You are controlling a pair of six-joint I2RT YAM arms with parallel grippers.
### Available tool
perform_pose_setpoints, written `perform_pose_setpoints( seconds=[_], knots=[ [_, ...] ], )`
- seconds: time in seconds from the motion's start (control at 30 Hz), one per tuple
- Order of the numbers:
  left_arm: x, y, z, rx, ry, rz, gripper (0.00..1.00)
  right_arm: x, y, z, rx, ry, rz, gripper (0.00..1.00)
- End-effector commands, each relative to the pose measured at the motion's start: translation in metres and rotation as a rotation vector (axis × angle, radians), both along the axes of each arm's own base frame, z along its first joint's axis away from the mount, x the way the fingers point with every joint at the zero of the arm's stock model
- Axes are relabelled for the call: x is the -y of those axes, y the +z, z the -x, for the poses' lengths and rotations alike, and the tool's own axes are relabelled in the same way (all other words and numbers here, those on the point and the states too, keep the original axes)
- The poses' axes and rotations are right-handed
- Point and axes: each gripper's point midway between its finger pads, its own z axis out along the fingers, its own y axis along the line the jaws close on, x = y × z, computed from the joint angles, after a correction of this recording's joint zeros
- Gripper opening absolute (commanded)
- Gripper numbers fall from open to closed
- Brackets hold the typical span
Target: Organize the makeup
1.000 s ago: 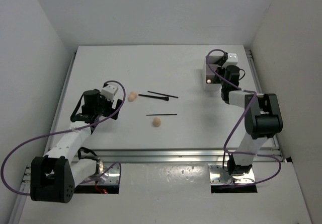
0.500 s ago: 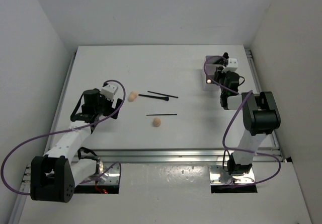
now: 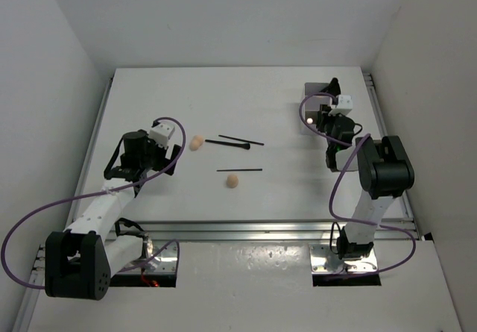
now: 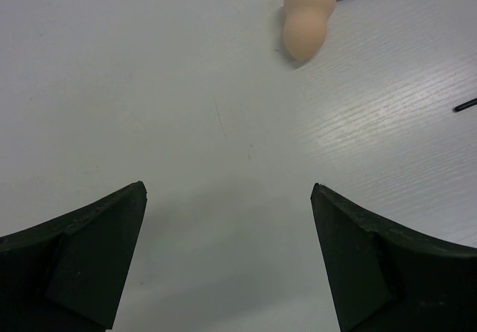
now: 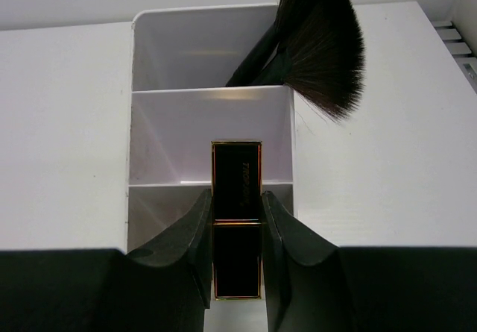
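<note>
Makeup is kinda split up here. The black-gold lipstick (image 5: 236, 175) is upright in the right claw (image 5: 237, 205), which is clamped on its sides, right at the near end of the white box (image 5: 209, 116) at the far right of the counter (image 3: 223, 93). Can't tell whether its bottom end is actually inside a compartment. Fluffy black brushes (image 5: 320, 56) lean in the box's back compartment, bristles fanning out over the right wall. Everything else lies mid-counter: one peach sponge (image 3: 197, 142) just beside the left tip of a black brush and a thin black pencil (image 3: 240, 139), and a second sponge (image 3: 232, 180) just below a second pencil (image 3: 238, 170). The left claw (image 4: 231, 235) is spread wide with nothing in it, low over bare counter, the first sponge ahead of it and well apart.
</note>
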Motion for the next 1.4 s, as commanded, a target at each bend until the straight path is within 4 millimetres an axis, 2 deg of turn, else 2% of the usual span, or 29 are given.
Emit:
perform_pose_setpoints(
  seconds=[0.0, 0.17, 0.23, 0.27, 0.4, 0.43, 0.47, 0.53, 0.57, 0.6, 0.63, 0.97, 1.03, 1.33, 1.37],
  knots=[
    [-0.002, 0.015, -0.008, 0.047, -0.002, -0.001, 0.99, -0.003, -0.009, 0.01, -0.036, 0.025, -0.005, 0.07],
    [-0.002, 0.017, -0.009, 0.056, -0.002, -0.001, 0.99, -0.005, -0.011, 0.011, -0.064, 0.034, -0.018, 0.26],
    [-0.002, 0.013, -0.007, 0.047, -0.002, -0.001, 0.99, -0.005, -0.005, 0.008, -0.052, 0.035, -0.013, 0.3],
    [-0.002, 0.016, -0.007, 0.056, -0.002, -0.001, 0.99, 0.008, -0.003, 0.007, -0.056, 0.009, -0.002, 0.34],
    [-0.002, 0.016, -0.007, 0.056, -0.002, -0.001, 0.99, 0.007, 0.005, 0.001, -0.055, 0.026, 0.013, 0.42],
    [-0.002, 0.016, -0.007, 0.056, -0.002, -0.001, 0.99, 0.007, 0.004, 0.001, -0.069, 0.029, 0.016, 0.42],
    [-0.002, 0.016, -0.007, 0.056, -0.002, -0.001, 0.99, 0.009, 0.011, -0.003, -0.068, 0.028, 0.025, 0.43],
    [-0.002, 0.016, -0.007, 0.056, -0.002, -0.001, 0.99, 0.006, 0.006, -0.003, -0.114, 0.052, 0.022, 0.43],
    [-0.002, 0.016, -0.007, 0.056, -0.002, -0.001, 0.99, 0.006, 0.02, -0.012, -0.093, 0.056, 0.019, 0.45],
    [-0.002, 0.016, -0.007, 0.056, -0.002, -0.001, 0.99, 0.007, 0.006, -0.006, -0.164, 0.059, 0.015, 0.45],
    [-0.002, 0.016, -0.007, 0.056, -0.002, -0.001, 0.99, 0.007, 0.006, -0.007, -0.174, 0.066, 0.013, 0.47],
    [-0.002, 0.013, -0.004, 0.056, -0.002, -0.001, 0.99, 0.013, 0.024, -0.013, -0.193, 0.067, 0.009, 0.54],
    [-0.002, 0.014, -0.006, 0.065, -0.002, -0.001, 0.99, 0.013, 0.022, -0.013, -0.213, 0.064, 0.001, 0.55],
    [-0.002, 0.01, -0.004, 0.056, -0.002, -0.001, 0.99, 0.015, 0.04, -0.027, -0.216, 0.067, -0.004, 0.55],
    [-0.002, 0.013, -0.004, 0.065, -0.002, -0.001, 0.99, 0.015, 0.036, -0.026, -0.231, 0.064, -0.004, 0.55]
  ],
)
